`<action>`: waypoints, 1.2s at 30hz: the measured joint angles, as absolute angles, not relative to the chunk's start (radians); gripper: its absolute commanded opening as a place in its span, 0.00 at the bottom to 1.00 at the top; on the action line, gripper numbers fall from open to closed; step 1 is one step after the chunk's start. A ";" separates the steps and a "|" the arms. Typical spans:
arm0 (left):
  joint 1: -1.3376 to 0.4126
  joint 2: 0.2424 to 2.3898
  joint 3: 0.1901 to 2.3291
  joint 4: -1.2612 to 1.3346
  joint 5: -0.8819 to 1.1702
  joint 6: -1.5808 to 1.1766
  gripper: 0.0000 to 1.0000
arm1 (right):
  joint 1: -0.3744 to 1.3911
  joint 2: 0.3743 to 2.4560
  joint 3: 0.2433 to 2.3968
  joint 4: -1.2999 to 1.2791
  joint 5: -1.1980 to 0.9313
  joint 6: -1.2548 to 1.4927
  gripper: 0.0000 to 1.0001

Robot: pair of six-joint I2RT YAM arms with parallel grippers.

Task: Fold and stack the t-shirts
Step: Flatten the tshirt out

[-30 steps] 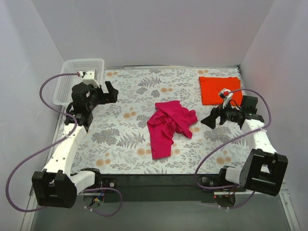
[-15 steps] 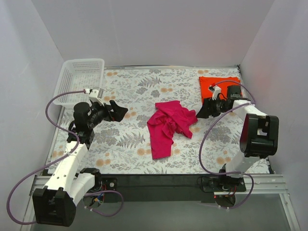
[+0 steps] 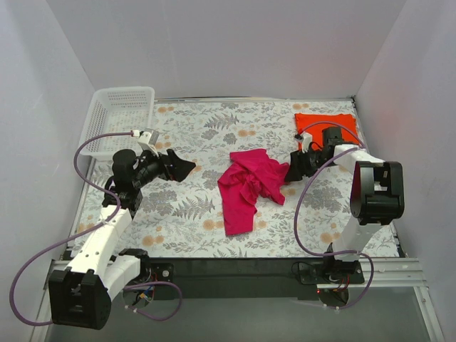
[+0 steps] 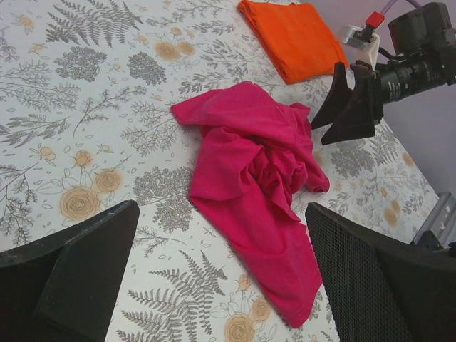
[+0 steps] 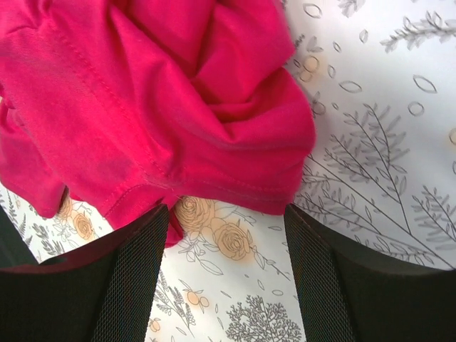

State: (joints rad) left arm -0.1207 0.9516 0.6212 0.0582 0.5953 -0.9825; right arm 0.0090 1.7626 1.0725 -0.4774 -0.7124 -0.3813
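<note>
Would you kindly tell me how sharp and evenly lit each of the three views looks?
Top external view: soft, even light, no glare, faint shadows, everything sharp. Left wrist view: crumpled magenta-pink cloth t-shirt crisp, left hand's black fingers dark at the lower corners. Right wrist view: close-up, shirt stitching sharp, right hand's fingers dark, cropped.

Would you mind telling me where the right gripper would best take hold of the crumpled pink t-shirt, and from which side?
Probably the stitched hem at the right edge of the pink t-shirt, approached from the right, low over the table. That bunched edge faces the open right gripper and lies just ahead of its parted fingers.
</note>
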 measured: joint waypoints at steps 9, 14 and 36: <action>-0.134 0.982 0.621 0.060 0.625 -0.993 0.98 | 0.119 1.662 1.079 -0.529 -0.710 -0.517 0.62; -0.136 0.989 0.621 0.060 0.633 -0.996 0.98 | 0.180 1.692 1.087 -0.538 -0.703 -0.531 0.59; -0.215 1.081 0.621 0.081 0.659 -1.029 0.95 | 0.169 1.446 1.177 -0.598 -0.542 -0.622 0.01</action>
